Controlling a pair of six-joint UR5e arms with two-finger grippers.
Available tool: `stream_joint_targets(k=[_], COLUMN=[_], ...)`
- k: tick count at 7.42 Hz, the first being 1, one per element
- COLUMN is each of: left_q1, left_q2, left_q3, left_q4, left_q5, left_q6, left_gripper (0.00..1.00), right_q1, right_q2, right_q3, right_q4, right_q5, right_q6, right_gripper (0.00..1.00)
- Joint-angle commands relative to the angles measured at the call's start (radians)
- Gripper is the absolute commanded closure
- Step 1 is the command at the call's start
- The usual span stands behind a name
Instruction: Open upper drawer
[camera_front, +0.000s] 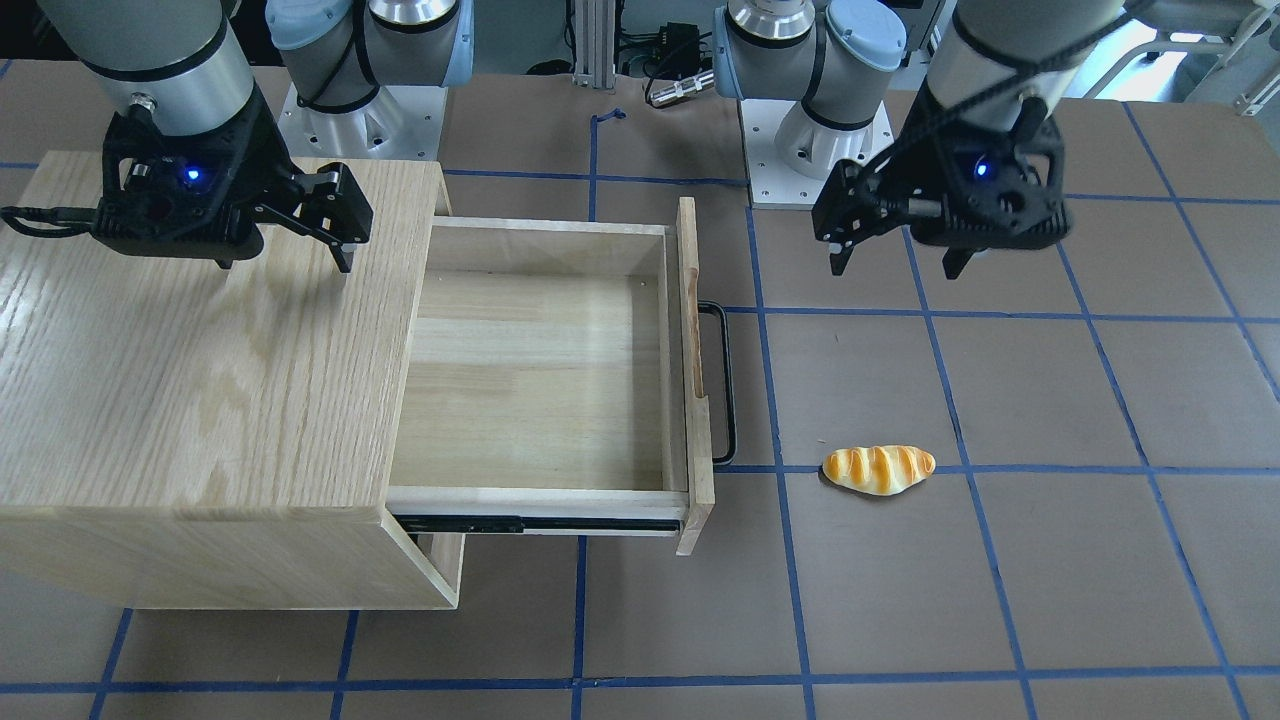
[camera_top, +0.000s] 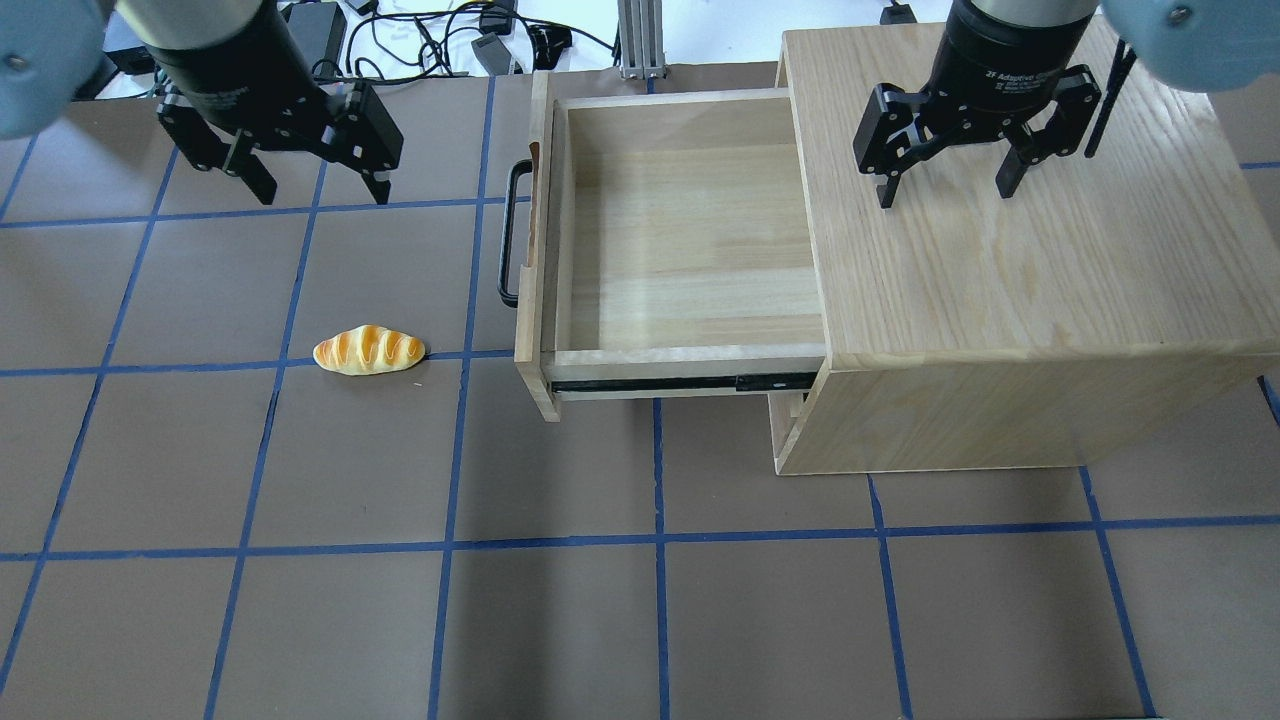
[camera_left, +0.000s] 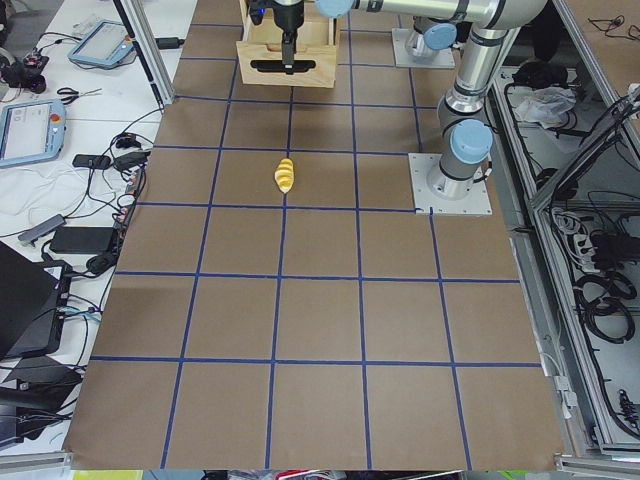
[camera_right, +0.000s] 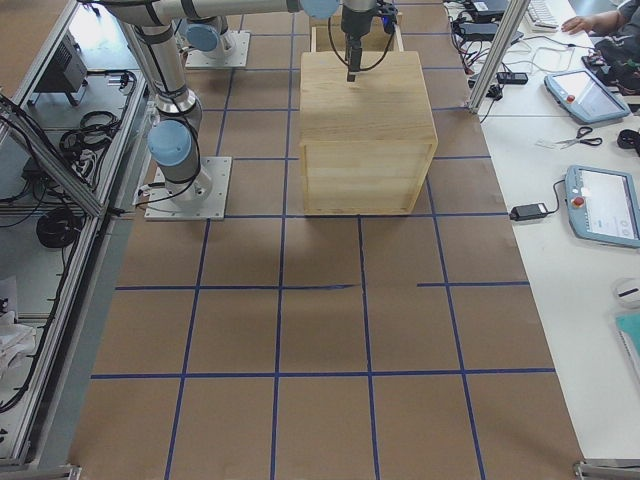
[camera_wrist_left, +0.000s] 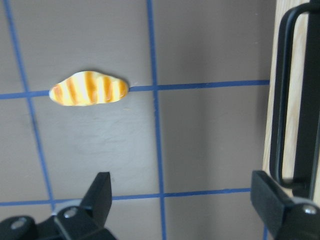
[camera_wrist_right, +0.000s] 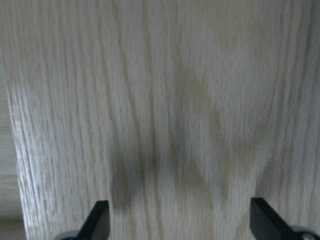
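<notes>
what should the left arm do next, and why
Probably just lift the left gripper up and away. The upper drawer already stands far out of the cabinet, its handle is ungripped, and that gripper hangs open and empty over the table.

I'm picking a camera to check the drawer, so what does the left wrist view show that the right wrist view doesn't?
Only the left wrist view: the bread roll on the taped table, and at the right edge the upper drawer front with its black bar handle. Only the right wrist view: the cabinet top, oak grain filling the frame. Both: their own gripper's fingertips spread apart at the bottom, left gripper and right gripper alike, holding nothing.
</notes>
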Motion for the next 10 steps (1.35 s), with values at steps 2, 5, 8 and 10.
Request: stream_joint_targets(k=[2,5,8,10], left_q1=[-0.008,0.004,0.003,0.001], left_q2=[0.04,0.012,0.026,0.02], left_q3=[0.024,0.004,-0.016,-0.019], left_q4=[-0.008,0.036,0.059,0.071], left_q5=[0.03,0.008,-0.044,-0.043], left_q6=[0.006,0.068,0.067,0.063], left_gripper=[0.0,0.0,0.0,0.0], right_q1=[0.001,-0.001,0.0,0.0], right_q2=[0.0,0.0,0.0,0.0], right_q3=[0.0,0.002,0.0,0.0], right_q4=[0.0,0.0,0.0,0.0], right_q5=[0.0,0.0,0.0,0.0], right_q6=[0.001,0.001,-0.001,0.001], right_gripper=[0.0,0.0,0.0,0.0])
